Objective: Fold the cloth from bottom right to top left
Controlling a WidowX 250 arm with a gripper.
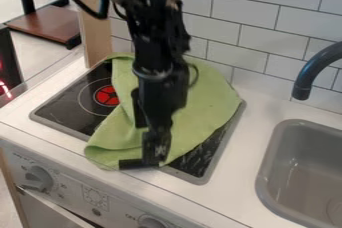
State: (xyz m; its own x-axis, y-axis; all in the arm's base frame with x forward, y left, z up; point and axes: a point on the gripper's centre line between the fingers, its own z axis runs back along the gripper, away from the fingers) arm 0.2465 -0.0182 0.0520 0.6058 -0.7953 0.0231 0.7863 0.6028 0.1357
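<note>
The black gripper (153, 153) hangs down over the front edge of the stove, at the lower front part of the green cloth (208, 103). The cloth lies across the middle and right of the dark stove top (67, 107), its back edge near the tiled wall. A bunched, folded part of it reaches the front left edge of the stove, beside the gripper. The arm hides a strip down the middle of the cloth. Whether the gripper holds any cloth cannot be told.
A red-marked burner (107, 95) shows left of the cloth. At the right are a grey sink (269, 164) and a dark faucet (314, 70). Knobs (39, 178) line the front panel, and white tiles (230, 24) rise behind.
</note>
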